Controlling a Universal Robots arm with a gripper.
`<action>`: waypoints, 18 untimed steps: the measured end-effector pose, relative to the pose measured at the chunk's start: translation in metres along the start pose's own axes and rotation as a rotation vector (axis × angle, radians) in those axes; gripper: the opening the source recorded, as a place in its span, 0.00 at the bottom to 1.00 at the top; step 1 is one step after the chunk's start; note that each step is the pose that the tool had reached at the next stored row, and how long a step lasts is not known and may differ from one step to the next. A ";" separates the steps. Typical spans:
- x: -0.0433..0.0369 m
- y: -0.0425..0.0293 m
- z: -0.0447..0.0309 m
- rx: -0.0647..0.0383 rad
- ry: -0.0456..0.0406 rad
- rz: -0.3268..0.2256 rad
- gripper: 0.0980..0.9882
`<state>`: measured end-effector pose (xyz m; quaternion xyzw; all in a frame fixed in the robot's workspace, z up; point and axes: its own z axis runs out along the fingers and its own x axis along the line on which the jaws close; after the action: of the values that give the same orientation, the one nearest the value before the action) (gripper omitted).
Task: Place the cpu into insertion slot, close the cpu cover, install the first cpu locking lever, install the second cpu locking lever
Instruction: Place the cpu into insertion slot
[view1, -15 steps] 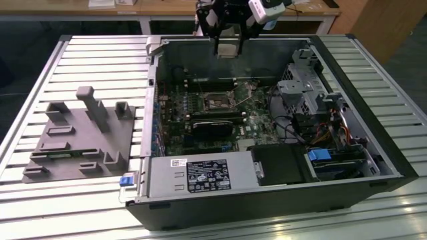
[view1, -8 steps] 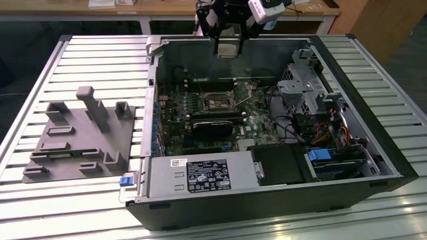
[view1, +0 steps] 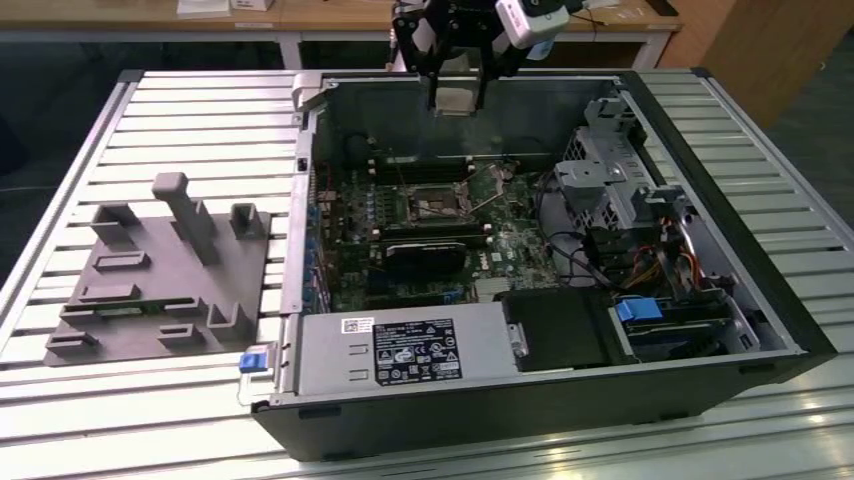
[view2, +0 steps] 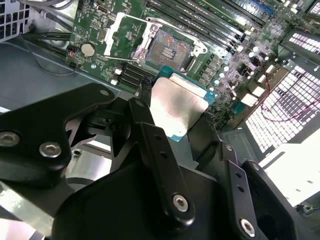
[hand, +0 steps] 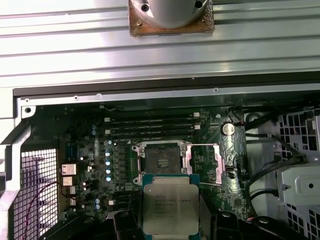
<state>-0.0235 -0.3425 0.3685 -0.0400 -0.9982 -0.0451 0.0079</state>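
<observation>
1. Grey plastic fixture (view1: 160, 270) sits on the slatted table (view1: 200, 130) at the exterior view's left. It is well apart from the work, and nothing touches it.
2. To its right the open case (view1: 534, 410) lies on its side with the green board (view1: 354, 220) facing up. The slot (view1: 434, 205) is near the board's middle and has no chip in it. Its dark centre shows inside the silver rim in the first wrist view (hand: 161, 159).
3. The cover (hand: 205, 161) is swung off the slot and lies flat just beside it, joined along one edge. This leaves the socket's window open from above, as the second wrist view (view2: 120, 35) also shows.
4. The gripper (view1: 454, 95) hangs over the case's far wall, high above the board. Its fingers (view2: 142, 100) are pressed in on two opposite edges of the cpu (view2: 177, 107), pinching it, and the dull metal top shows in both wrist views.
5. The relation that matters:
   - In the exterior view the slot lies below the gripper and a touch toward that view's left.
   - In the first wrist view the cpu (hand: 171, 207) is not over the slot, which lies just past the chip's free edge.
   - The chip is nearly square, so it has little long axis to speak of.
   - Its sides look parallel with the slot's rim, so I judge the gap to be one of position and height more than of turn.
   - Which corner is keyed cannot be told.
</observation>
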 end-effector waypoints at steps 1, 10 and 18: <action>0.0000 0.0000 0.0000 0.000 -0.0001 0.001 0.49; 0.0000 0.0000 0.0000 0.000 -0.0011 0.012 0.49; 0.0000 0.0000 0.0000 0.000 -0.0021 0.024 0.49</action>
<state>-0.0236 -0.3425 0.3686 -0.0521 -0.9976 -0.0451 0.0073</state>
